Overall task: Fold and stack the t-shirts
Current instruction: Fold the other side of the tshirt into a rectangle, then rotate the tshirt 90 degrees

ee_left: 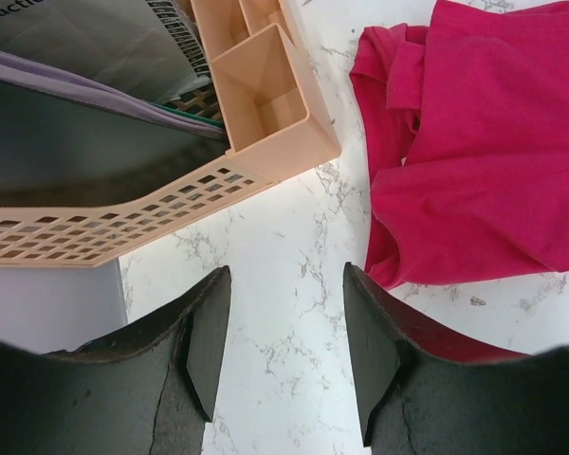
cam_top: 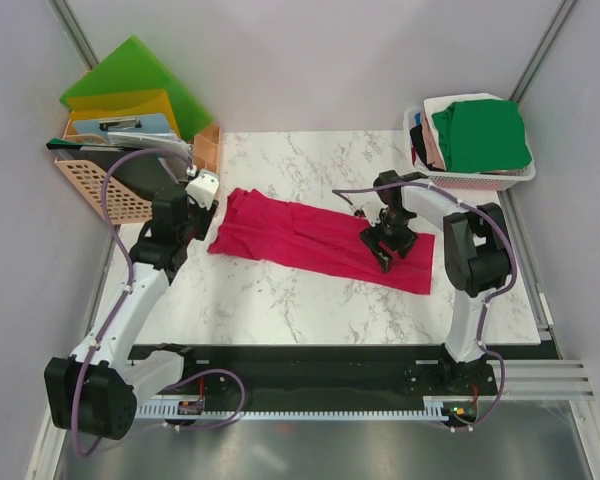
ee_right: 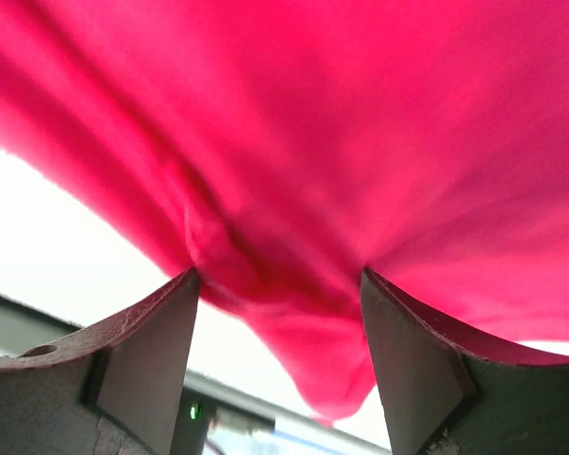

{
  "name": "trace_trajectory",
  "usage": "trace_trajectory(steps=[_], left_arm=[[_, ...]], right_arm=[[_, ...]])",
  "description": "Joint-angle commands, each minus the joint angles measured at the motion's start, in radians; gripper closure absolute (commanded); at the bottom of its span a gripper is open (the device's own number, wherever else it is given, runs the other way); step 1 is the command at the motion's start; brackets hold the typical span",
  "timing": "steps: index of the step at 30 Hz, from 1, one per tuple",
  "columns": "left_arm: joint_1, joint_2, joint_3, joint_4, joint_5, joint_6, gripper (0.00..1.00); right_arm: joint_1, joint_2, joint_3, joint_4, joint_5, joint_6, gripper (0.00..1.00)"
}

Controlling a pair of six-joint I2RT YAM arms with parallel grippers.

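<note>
Right gripper (ee_right: 280,284), jaws wide apart, rests on the crimson t-shirt (cam_top: 290,235), cloth bunched between but unclamped.

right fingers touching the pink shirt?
Touching. The right wrist view shows the pink shirt lying against the tips of both fingers, with a fold of cloth bunched in the gap between them.

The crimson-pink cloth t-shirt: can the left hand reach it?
Probably yes: the left hand hangs open over the white marble table, and the crimson-pink cloth t-shirt lies just beside it, nothing between.
</note>
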Motion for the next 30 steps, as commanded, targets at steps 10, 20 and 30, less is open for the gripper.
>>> trace_trajectory(steps=[10,20,30], left_arm=[[-0.003,0.046,0.035,0.059,-0.048,-0.009,0.42],[-0.055,0.092,0.053,-0.028,0.183,0.017,0.42],[-0.11,0.58,0.374,-0.152,0.371,-0.072,0.44]], right_arm=[[0.161,-0.161,-0.042,-0.133,-0.011,-0.073,0.25],[0.158,-0.376,-0.057,-0.01,0.178,-0.047,0.22],[0.001,-0.3,-0.082,0.125,0.097,0.064,0.23]])
